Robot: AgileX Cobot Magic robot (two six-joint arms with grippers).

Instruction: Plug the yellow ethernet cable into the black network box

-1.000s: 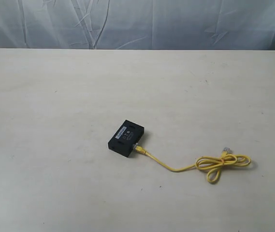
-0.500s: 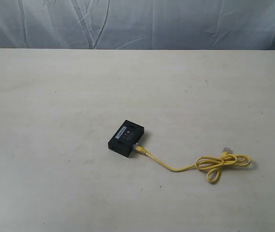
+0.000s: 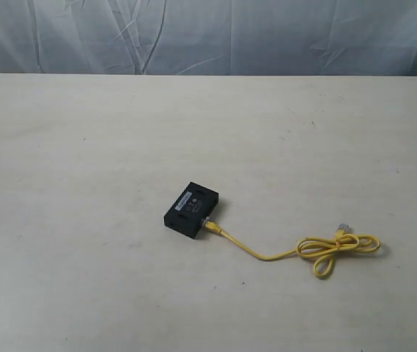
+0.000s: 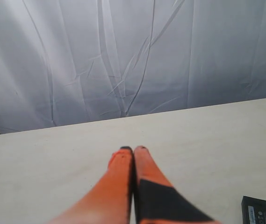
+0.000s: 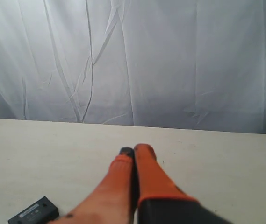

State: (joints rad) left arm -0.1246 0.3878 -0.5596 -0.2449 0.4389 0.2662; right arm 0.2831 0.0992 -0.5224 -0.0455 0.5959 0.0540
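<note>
One end of the yellow ethernet cable meets the near side of the black network box in the exterior view. Its plug appears to sit in a port, though it is too small to tell whether it has clicked home. Nothing has moved over the last second: box, cord and loops lie exactly as before, and no arm shows here. I judge the plugging done, or needing only a seating check. From the box the cord trails off to a loose double loop well apart from it, with the free plug just past the loop. No other object lies near the box on the pale bench, so nothing stands in the way. A wrinkled grey cloth hangs behind.

In the left wrist view, the orange left fingers are pressed together on nothing, apart from the box, of which only one end shows.

In the right wrist view, the right fingers are likewise closed and empty, apart from the box; the cable is out of sight.
</note>
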